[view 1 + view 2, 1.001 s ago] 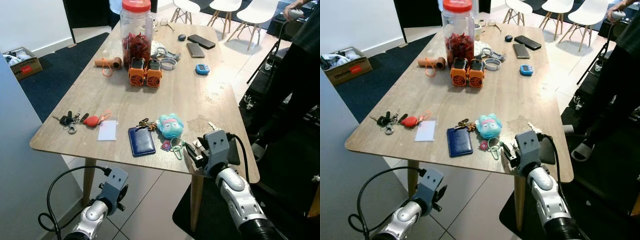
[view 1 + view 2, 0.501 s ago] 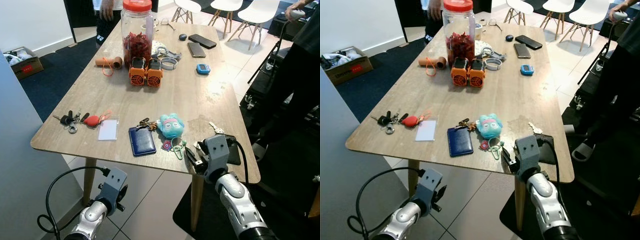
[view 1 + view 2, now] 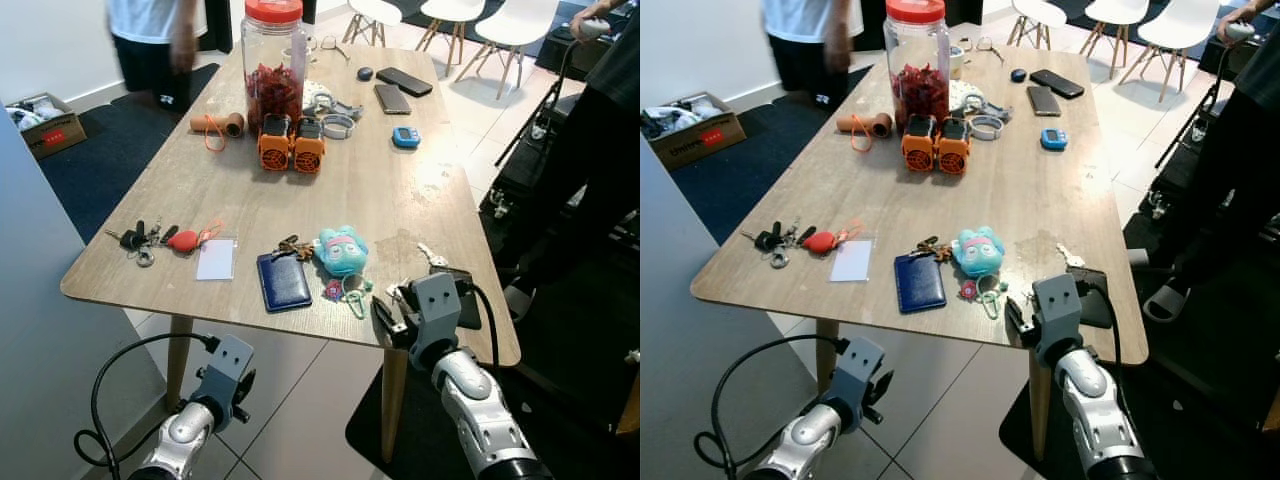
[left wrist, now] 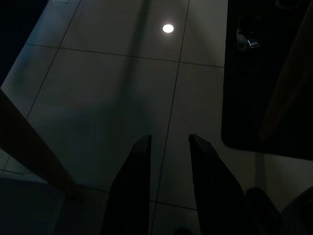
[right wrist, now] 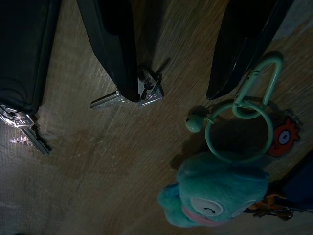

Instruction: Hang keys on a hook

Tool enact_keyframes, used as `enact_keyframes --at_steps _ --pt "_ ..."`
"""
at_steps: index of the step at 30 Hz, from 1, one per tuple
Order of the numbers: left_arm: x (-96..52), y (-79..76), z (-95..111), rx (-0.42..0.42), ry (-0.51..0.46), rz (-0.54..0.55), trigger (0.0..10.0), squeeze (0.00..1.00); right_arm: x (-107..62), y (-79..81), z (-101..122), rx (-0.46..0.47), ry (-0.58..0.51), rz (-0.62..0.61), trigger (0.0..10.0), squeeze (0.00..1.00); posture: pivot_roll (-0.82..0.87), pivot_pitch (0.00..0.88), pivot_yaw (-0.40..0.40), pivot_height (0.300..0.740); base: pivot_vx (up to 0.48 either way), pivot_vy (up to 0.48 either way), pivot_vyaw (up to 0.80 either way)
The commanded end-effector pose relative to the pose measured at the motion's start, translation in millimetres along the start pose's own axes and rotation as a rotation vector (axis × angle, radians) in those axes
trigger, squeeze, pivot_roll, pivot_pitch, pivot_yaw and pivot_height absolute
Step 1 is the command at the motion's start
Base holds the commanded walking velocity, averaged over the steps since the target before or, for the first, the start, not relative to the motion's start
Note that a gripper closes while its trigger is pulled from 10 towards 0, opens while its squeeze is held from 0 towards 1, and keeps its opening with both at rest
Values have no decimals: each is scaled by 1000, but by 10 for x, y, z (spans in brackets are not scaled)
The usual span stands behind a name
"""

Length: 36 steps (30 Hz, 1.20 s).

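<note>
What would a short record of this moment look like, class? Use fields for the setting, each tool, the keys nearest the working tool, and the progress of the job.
Setting: wooden table cluttered with a jar, phones, a blue wallet and two key bunches
Right tool: open, fingertips down on the table's near edge
Keys nearest: small silver keys under one fingertip; green ring with teal plush toy beside the other
Left tool: open, hanging idle below the table over the tiled floor
Other keys: bunch with red fob, untouched
Progress: nothing gripped yet
</note>
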State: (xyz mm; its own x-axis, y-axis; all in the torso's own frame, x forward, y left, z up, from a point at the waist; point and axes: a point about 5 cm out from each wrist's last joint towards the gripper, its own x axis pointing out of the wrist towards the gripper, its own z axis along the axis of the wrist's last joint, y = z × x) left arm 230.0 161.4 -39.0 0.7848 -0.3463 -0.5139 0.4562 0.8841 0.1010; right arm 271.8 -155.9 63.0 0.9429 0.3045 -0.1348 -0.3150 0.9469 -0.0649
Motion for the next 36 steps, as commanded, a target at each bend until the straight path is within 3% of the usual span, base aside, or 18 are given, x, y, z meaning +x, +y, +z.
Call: enact_keyframes --at_steps 1,22,23,25,26,28,29,33,36 --pt "-13 3 -11 2 -1 -4 10000 0 -28 -9 -26 7 16 -10 10000 0 68 51 -54 740 0 0 0" --pt "-11 -11 -4 -2 -8 -15 10000 0 -85 -27 -11 54 1 -31 10000 0 65 54 -50 740 0 0 0" --pt "-10 -12 -2 -3 -9 -16 10000 0 -87 -21 -12 56 2 -30 9098 0 65 54 -50 740 0 0 0" --pt "-11 -12 -3 -3 -9 -16 10000 0 -87 -19 -12 57 2 -30 9098 0 65 54 -50 740 0 0 0" --pt "-12 -11 -4 -2 -9 -16 10000 0 -88 -17 -12 58 2 -29 7608 0 65 54 -49 740 0 0 0" --pt "-12 -11 -5 -2 -8 -16 10000 0 -89 -15 -11 59 2 -28 7020 0 65 54 -49 740 0 0 0" --pt "-12 -11 -5 -2 -8 -16 10000 0 -89 -14 -11 60 2 -28 5490 0 65 54 -49 740 0 0 0" --pt "-15 -11 -8 -1 -8 -17 10000 0 -88 -5 -13 61 1 -26 3922 0 66 54 -48 740 0 0 0" --pt "-16 -11 -9 -1 -7 -17 10000 0 -88 -2 -13 62 1 -25 3373 0 67 53 -48 740 0 0 0"
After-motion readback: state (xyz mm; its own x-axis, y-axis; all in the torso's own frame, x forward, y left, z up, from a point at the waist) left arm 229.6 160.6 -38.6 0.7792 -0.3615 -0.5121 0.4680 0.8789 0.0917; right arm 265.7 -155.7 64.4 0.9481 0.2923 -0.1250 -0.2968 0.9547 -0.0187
